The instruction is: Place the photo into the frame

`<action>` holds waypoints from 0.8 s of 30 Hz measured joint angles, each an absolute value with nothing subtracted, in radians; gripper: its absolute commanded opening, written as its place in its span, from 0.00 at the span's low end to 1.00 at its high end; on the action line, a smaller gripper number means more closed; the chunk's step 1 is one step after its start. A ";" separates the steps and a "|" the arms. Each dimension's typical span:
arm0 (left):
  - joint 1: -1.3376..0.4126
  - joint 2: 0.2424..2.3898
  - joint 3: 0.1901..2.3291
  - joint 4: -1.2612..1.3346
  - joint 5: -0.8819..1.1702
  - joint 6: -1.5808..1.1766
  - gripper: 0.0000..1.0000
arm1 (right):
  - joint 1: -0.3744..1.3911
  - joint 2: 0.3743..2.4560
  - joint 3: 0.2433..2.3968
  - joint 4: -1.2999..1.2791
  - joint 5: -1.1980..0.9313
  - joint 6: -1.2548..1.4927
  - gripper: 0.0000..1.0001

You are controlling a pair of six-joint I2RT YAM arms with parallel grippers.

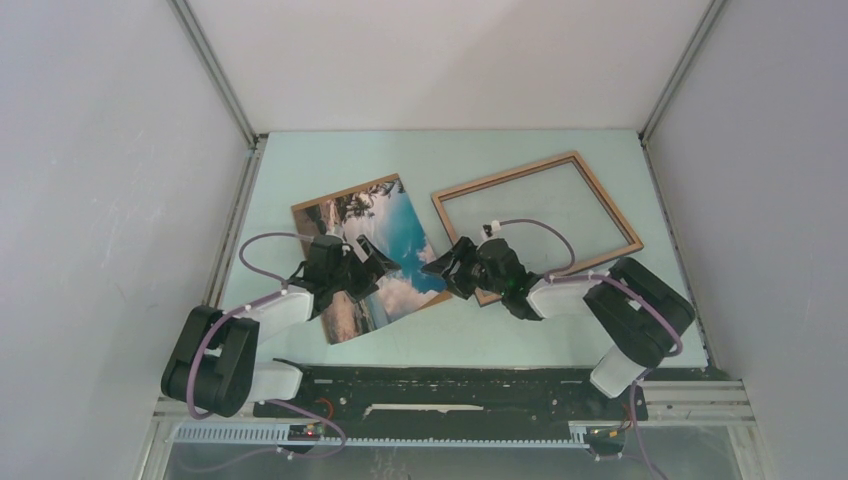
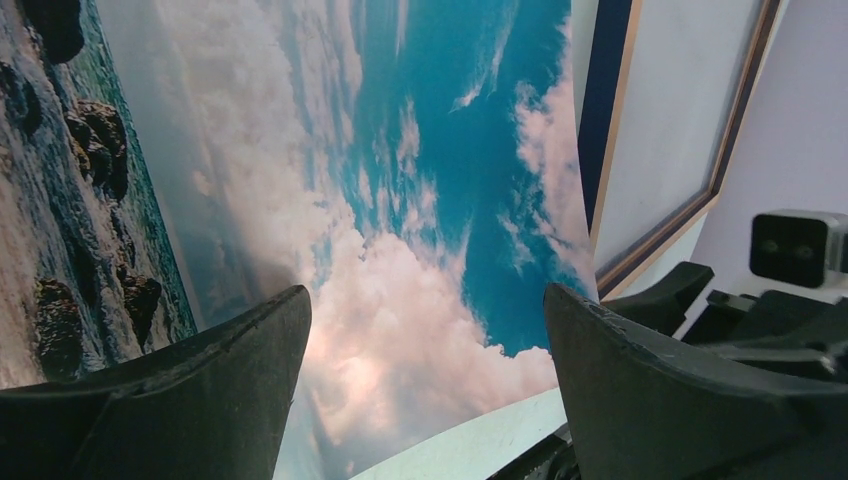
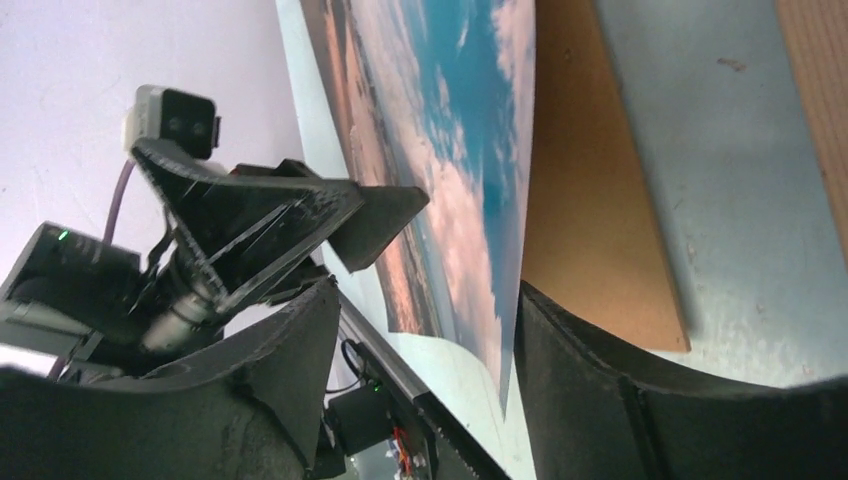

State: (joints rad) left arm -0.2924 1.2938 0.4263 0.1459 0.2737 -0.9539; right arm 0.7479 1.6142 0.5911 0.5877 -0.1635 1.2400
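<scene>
Two tools low over a pale counter (image 1: 560, 330), neither pinching anything. At left, left tool (image 1: 368, 258) spread wide above the photo (image 1: 395, 235); contact with the sheet hard to tell. Photo face up and tilted, left of centre, resting on a brown board (image 1: 345, 192), right edge curled up off that board. Next across, right tool (image 1: 450, 270) likewise spread, seemingly straddling that lifted edge without closing on it. Farthest right, frame (image 1: 505, 174) flat on the counter, empty, near corner just beside the right tool, photo not yet inside.

Likely step in hand: taking hold of the lifted edge to carry the photo across.

Hazards from here:
- Creasing or tearing the thin sheet through too hard a squeeze, or a pull against any downward press from the left tool.
- Dragging the board along and knocking the frame askew.
- Losing the limp sheet mid-carry and dropping it crooked across the frame's rim.
- Bumping tool against tool, given such close quarters.
</scene>
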 measured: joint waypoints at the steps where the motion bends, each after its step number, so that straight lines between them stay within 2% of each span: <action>1: -0.292 1.293 0.426 0.147 0.273 -0.953 0.96 | 0.748 1.634 0.600 0.588 -0.163 1.240 0.68; 4: -0.292 1.281 0.426 0.147 0.265 -0.951 0.97 | 0.748 1.683 0.627 0.580 -0.153 1.237 0.59; 9: -0.292 1.195 0.424 0.142 0.247 -0.941 0.98 | 0.748 1.754 0.705 0.542 -0.133 1.216 0.31; 11: -0.292 1.137 0.424 0.125 0.242 -0.932 0.98 | 0.748 1.786 0.740 0.542 -0.132 1.208 0.15; 14: -0.292 1.007 0.425 0.060 0.232 -0.909 0.98 | 0.762 1.811 0.786 0.520 -0.121 1.192 0.00; 19: -0.292 0.767 0.453 -0.105 0.204 -0.856 0.99 | 0.777 1.795 0.902 0.364 -0.105 1.092 0.00; 24: -0.292 0.614 0.575 -0.281 0.173 -0.778 1.00 | 0.749 1.611 1.032 0.058 -0.143 0.874 0.00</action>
State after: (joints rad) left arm -0.2924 0.6136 0.5747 -0.2813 0.1726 -0.7776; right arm 0.7494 1.6112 1.0321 0.0578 -0.1429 0.8738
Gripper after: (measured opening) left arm 0.994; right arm 0.007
